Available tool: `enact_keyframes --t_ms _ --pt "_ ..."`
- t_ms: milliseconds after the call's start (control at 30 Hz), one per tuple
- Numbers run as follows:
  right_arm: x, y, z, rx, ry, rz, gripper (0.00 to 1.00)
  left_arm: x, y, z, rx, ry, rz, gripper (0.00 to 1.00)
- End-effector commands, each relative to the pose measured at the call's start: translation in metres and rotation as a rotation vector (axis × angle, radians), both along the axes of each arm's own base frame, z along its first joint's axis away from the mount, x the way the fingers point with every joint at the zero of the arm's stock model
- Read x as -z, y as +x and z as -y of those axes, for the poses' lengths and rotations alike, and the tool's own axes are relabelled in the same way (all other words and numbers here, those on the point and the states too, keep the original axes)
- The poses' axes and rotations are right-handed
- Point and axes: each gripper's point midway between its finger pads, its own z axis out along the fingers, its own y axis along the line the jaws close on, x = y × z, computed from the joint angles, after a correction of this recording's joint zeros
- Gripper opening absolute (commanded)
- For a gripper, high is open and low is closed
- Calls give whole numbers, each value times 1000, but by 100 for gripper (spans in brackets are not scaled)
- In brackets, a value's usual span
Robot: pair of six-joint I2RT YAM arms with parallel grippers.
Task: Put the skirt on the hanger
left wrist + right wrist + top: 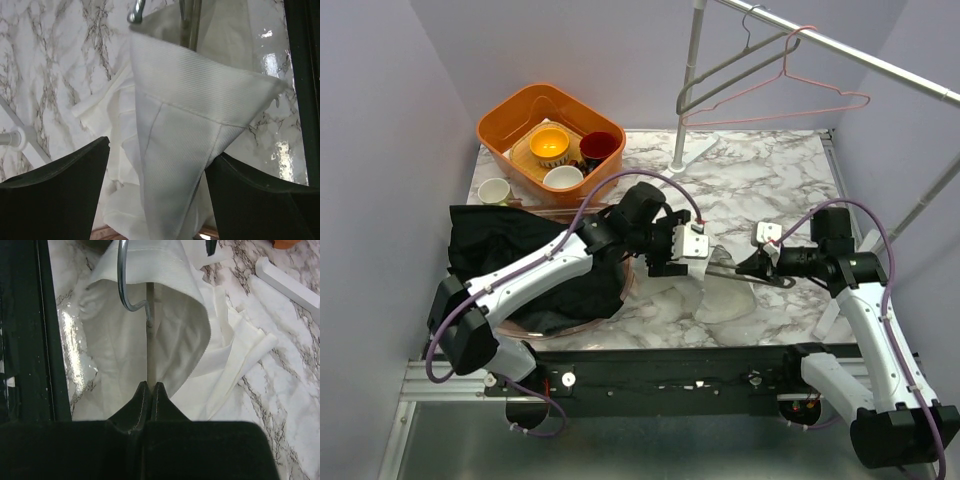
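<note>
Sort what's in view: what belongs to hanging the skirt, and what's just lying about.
Job: white skirt, hanger, right gripper shut on it, left gripper open around the skirt.
Lying about: orange tub, black cloth, small cup, pink hanger.

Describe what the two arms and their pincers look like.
Both arms, left and right, have white links with black joints and black bases. A purple cable loops along each. Each wrist carries a small white block. The left pincer and right pincer have plain black, tapered fingers.
</note>
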Motion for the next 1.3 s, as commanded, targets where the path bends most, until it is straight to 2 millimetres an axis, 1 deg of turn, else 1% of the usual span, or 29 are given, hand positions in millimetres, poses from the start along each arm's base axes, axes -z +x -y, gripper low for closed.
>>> enact_keyframes --t_ms 0,33,67,133,167,233,267,333,433,467,500,567,600,633,667,700,733,767,800,833,867,900,967,1033,1067,1133,1167,1233,1267 --pt "-16 -2 -9 -45 5 47 1 9 -9 14 59 33 -65 74" --pt "-17 -2 -10 -49 7 52 1 9 -11 17 66 29 -89 70" --pt "-17 -2 -11 -51 8 53 1 15 -18 22 78 33 -137 67" --pt "-21 -2 -13 -59 18 57 1 19 -24 25 88 30 -177 66" --pt "-22 -2 -14 -66 23 55 1 24 -26 27 83 31 -204 63" --pt "-24 -2 -17 -74 38 55 1 24 -34 30 101 8 -243 54" --pt "-24 -2 -17 -73 40 50 1 24 -36 31 106 -4 -254 40" --pt "-24 0 -18 -71 45 44 1 21 -43 32 111 -28 -294 35" --pt "-23 3 -19 -73 53 26 1 16 -53 33 124 -76 -341 21" --pt "-24 3 -20 -68 60 13 1 14 -55 34 125 -99 -338 5" --pt "-26 4 -21 -66 69 3 1 12 -55 34 112 -112 -348 0" --pt "-30 6 -21 -41 79 -41 3 8 -48 32 31 -144 -376 0" --pt "-39 12 -19 -11 69 -33 8 7 -44 30 -3 -156 -385 0" --pt "-43 15 -16 25 58 -52 13 8 -42 27 -54 -168 -426 0" --pt "-46 17 -13 84 56 -99 34 8 -33 21 -115 -190 -415 0" --pt "-57 26 -4 154 40 -77 43 9 -29 18 -151 -204 -423 0" --pt "-62 28 1 190 46 -80 52 9 -25 13 -196 -222 -434 0" --pt "-67 29 5 240 68 -103 69 7 -20 6 -263 -256 -463 0" --pt "-75 32 16 301 79 -83 75 6 -20 3 -290 -274 -478 0" --pt "-80 35 21 332 88 -71 79 6 -19 0 -326 -290 -493 0" --pt "-84 34 23 361 104 -86 85 6 -23 -6 -360 -309 -524 0" --pt "-86 39 36 426 108 -79 85 3 -19 -8 -381 -336 -516 0" --pt "-82 39 43 471 109 -101 86 3 -19 -15 -422 -362 -527 0" --pt "-72 39 50 504 102 -136 86 2 -17 -20 -478 -399 -564 0" --pt "-62 37 51 502 97 -158 86 4 -20 -24 -497 -419 -575 0" --pt "-50 30 46 462 97 -194 86 -5 -16 -26 -532 -479 -592 0" --pt "-37 27 43 425 92 -208 86 -8 -16 -29 -542 -500 -591 0" --pt "-27 22 35 354 115 -249 85 -18 -11 -30 -568 -552 -598 0" --pt "-19 23 32 324 114 -272 85 -25 -10 -30 -569 -576 -598 0"
